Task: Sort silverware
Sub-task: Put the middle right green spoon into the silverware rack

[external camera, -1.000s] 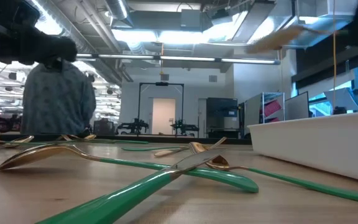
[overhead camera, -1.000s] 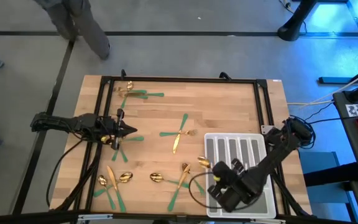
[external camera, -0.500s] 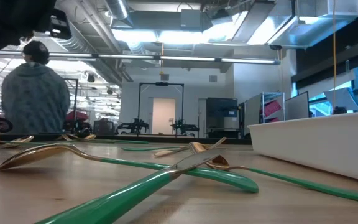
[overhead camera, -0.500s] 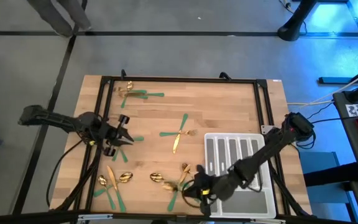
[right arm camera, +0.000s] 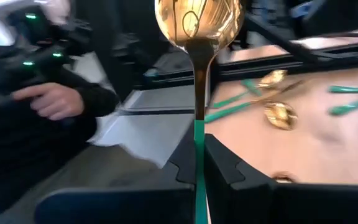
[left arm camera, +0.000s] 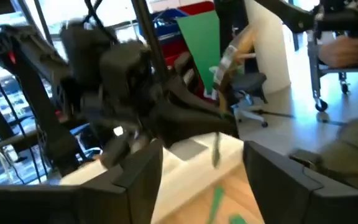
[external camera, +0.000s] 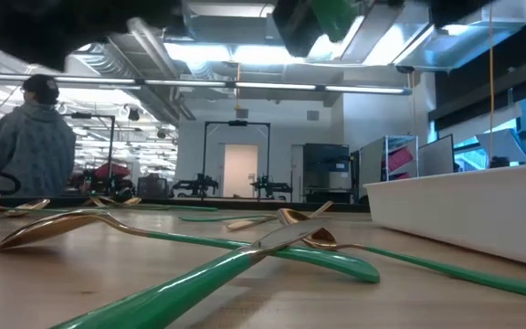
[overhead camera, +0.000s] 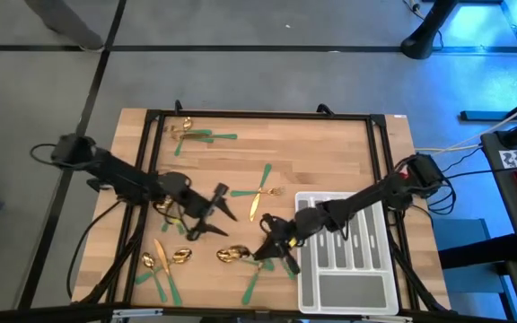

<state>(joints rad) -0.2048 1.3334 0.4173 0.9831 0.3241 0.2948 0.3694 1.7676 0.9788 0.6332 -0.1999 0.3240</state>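
High view: silverware [overhead camera: 260,190] lies scattered across the tabletop [overhead camera: 312,152], tray [overhead camera: 344,287] lower right. Right gripper [overhead camera: 272,247] fingers pinch a spoon [right arm camera: 197,37] mid-frame; left gripper [overhead camera: 214,211] fingers spread, empty.

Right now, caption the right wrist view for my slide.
Right gripper shut on a gold-headed spoon by its green handle.

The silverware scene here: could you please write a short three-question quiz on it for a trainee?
1. True or false: the right pincer grips a spoon by its green handle.
2. The left pincer is: A) open and empty; B) shut on a fork; C) inside the tray.
3. On which arm's side of the table does the grey tray lie?
Key: 1 true; 2 A; 3 the right arm's side.
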